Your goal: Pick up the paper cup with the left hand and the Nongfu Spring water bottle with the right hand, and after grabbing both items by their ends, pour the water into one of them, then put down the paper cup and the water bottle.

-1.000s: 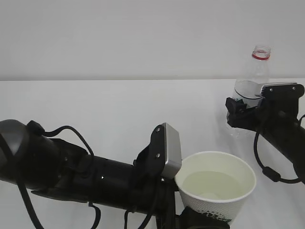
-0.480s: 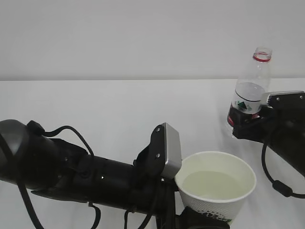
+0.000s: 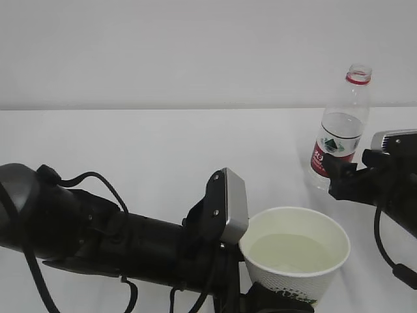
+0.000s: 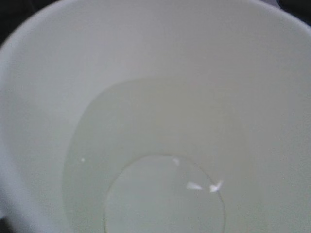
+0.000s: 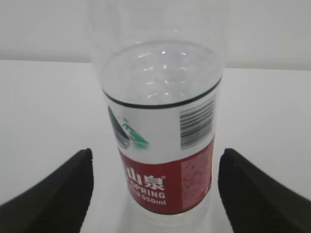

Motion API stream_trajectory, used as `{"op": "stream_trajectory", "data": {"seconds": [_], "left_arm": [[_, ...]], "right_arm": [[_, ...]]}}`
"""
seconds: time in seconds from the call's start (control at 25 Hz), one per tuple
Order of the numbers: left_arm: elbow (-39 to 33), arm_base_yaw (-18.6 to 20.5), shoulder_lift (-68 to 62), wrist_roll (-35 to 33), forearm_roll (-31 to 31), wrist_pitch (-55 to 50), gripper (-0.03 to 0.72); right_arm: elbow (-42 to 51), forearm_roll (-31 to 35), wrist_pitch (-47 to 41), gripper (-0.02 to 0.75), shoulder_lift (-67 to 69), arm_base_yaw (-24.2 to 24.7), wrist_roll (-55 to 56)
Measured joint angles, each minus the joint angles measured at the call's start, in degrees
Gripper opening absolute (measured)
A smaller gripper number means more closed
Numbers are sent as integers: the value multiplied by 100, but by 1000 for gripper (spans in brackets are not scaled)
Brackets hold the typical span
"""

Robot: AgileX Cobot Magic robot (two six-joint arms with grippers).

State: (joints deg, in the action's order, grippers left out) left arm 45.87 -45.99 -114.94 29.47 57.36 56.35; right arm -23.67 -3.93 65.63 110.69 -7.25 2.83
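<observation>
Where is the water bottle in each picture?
Exterior view: the water bottle stands upright at the far right on the white table, just left of the right gripper.
Left wrist view: not in it; only the inside of the paper cup shows.
Right wrist view: centre of the picture, between the open black fingers, apart from both.
Shared landmark: the bottle's red label.

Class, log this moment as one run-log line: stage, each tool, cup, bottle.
stage: bottle set down | right tool: open, clear of bottle | left tool: holding paper cup | cup: holds water | bottle: upright on table
</observation>
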Motion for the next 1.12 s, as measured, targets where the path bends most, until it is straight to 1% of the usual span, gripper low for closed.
{"op": "stream_trajectory", "data": {"seconds": [0.64, 0.88, 1.12], "left_arm": [[0, 0, 0, 0, 0, 168, 500], [0, 0, 0, 0, 0, 235, 500], [0, 0, 0, 0, 0, 270, 500]], "right_arm": [[960, -46, 0, 596, -1437, 0, 8], [1045, -55, 0, 591, -1956, 0, 86], [1045, -55, 0, 591, -2129, 0, 316]]}}
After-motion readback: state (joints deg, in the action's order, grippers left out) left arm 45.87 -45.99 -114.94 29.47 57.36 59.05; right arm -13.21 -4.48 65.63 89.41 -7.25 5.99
